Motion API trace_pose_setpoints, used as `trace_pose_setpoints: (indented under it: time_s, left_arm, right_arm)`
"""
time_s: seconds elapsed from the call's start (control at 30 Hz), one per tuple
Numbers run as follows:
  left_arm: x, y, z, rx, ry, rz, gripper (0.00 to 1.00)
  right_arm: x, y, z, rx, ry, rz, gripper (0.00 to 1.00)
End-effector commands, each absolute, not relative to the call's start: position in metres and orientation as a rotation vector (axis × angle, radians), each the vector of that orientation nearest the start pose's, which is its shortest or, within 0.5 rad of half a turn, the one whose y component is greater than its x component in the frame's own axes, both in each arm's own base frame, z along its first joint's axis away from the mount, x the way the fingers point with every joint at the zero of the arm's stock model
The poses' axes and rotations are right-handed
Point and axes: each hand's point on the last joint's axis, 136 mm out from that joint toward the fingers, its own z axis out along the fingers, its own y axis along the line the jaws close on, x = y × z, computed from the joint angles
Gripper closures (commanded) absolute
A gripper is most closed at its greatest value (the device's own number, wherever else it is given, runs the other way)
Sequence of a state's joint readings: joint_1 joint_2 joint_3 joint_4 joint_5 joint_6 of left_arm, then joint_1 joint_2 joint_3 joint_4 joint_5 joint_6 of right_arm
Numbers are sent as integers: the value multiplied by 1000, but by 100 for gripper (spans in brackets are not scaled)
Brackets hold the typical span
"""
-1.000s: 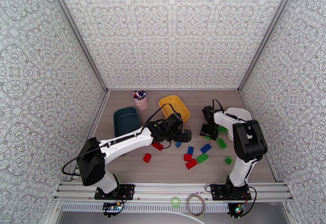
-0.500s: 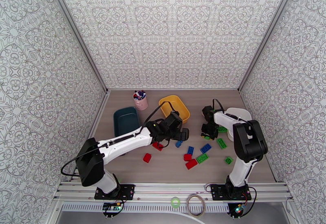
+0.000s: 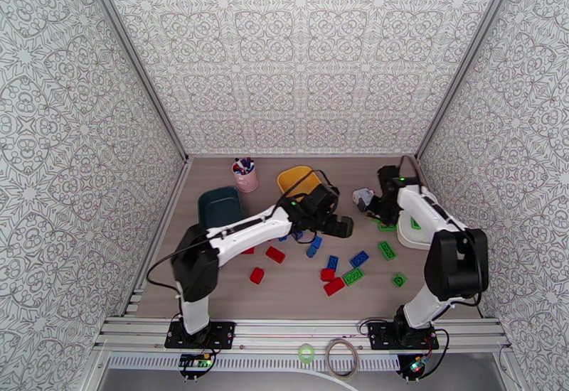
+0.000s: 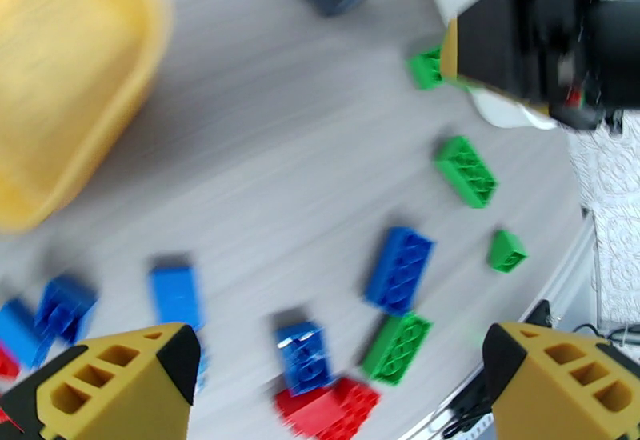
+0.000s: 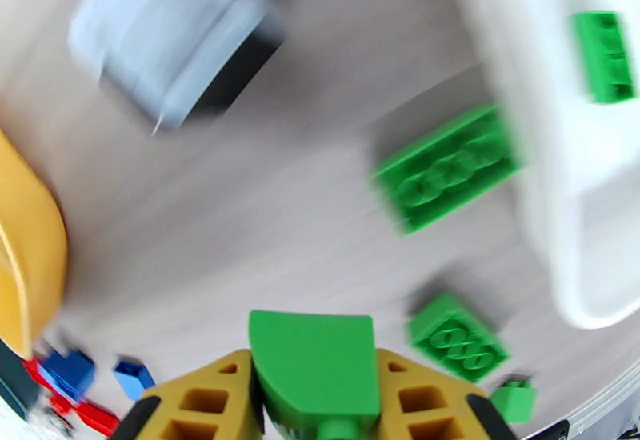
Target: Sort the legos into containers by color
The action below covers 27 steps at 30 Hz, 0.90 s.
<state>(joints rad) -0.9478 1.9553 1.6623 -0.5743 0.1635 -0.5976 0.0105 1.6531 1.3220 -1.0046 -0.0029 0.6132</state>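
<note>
My right gripper (image 5: pixel 316 406) is shut on a green lego (image 5: pixel 312 362), held above the table just left of the white tray (image 5: pixel 560 194), which holds one green lego (image 5: pixel 606 56). In the top view the right gripper (image 3: pixel 387 206) is at the white tray's (image 3: pixel 421 237) left edge. My left gripper (image 3: pixel 342 227) stands open over the scattered legos, its fingers (image 4: pixel 120 378) wide apart with nothing between them. Below it lie a blue lego (image 4: pixel 398 268), green legos (image 4: pixel 465 170) and a red one (image 4: pixel 328 410). The yellow tray (image 3: pixel 297 176) and teal tray (image 3: pixel 219 209) stand at the back left.
A pink cup of pens (image 3: pixel 246 175) stands behind the teal tray. A small grey-white object (image 3: pixel 363 197) lies between the yellow and white trays. Red legos (image 3: pixel 275 254) lie under the left arm. Patterned walls close in both sides and the back.
My right gripper has lifted and moved back and to the right, to the white tray's edge, uncovering the grey-white object. My left arm has stretched farther right over the legos.
</note>
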Motion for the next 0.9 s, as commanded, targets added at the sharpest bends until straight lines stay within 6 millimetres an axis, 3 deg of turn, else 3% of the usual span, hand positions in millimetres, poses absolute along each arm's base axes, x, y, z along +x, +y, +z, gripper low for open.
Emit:
trace_pose_setpoints:
  time_s: [0.0,0.2,0.3,0.4,0.6,0.73,0.87]
  left_arm:
    - [273,-486,170,699,2516,-972,1]
    - [262,-528,172,833,2483,-992,1]
    - [252,-539,175,886,2461,-987,1]
    - [250,-539,179,882,2450,-964,1]
    - [263,-507,185,795,2451,-858,1]
    - [277,-477,192,656,2454,-840,1]
    - [287,-448,195,539,2457,-806,1]
  right_arm:
    - [345,-34,136,945,2728,25,72]
    - [329,-108,145,1159,2634,-127,73]
    - [322,-132,141,1224,2622,-185,71]
    - [319,-141,131,1256,2646,-189,69]
    - [319,-139,119,1250,2676,-167,53]
    - [320,-133,127,1220,2648,-108,45]
    - [320,-122,142,1145,2637,-55,44]
